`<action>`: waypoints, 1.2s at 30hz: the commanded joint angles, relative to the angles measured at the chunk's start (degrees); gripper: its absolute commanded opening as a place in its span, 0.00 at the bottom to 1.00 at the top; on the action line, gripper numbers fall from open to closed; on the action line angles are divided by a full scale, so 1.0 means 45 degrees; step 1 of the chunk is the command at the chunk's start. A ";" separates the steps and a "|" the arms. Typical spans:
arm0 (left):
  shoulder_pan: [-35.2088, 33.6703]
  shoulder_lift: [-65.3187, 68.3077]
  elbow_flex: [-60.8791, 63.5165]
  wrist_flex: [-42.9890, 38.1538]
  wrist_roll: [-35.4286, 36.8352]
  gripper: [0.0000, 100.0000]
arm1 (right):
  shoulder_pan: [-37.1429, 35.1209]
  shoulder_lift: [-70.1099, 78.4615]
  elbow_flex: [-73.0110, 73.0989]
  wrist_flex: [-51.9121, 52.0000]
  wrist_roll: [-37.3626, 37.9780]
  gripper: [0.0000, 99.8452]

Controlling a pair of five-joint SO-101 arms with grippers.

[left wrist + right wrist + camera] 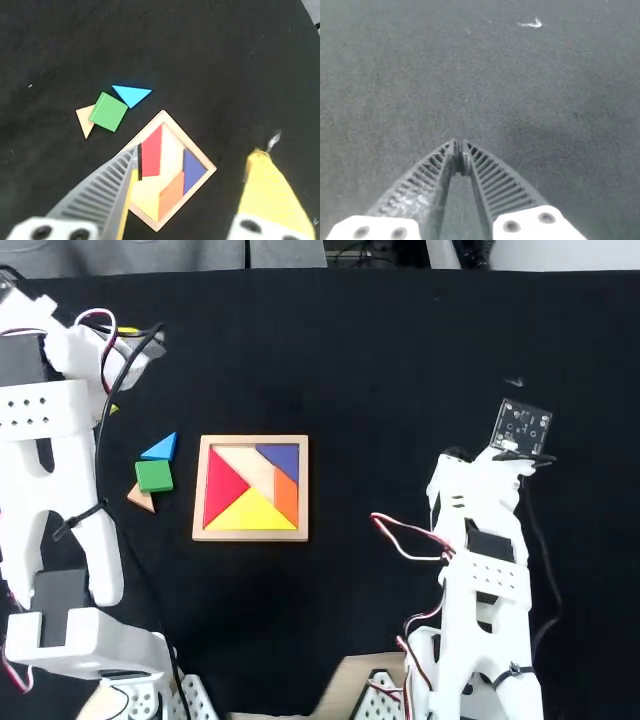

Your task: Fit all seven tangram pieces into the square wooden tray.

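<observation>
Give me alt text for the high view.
A square wooden tray on a black table holds red, yellow, orange and dark blue pieces, with a bare gap. Beside it lie a light blue triangle, green square and tan triangle.

Lit softly and evenly from above, with no hard shadows anywhere on the black cloth [400,360]. Bright almost to glare on the white arms [60,410] in the high view. Faintly, softly shadowed on the cloth just beside the right gripper [459,150].

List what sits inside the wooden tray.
The wooden tray holds four pieces: a red triangle, a yellow triangle, an orange piece and a blue piece. A bare gap remains. The floor beneath the pieces is covered.
</observation>
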 commanded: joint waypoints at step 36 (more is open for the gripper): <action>-0.0107 -0.0606 -0.0459 0.0078 0.0313 0.17 | -0.0156 -0.0342 -0.0068 -0.0254 0.0020 0.01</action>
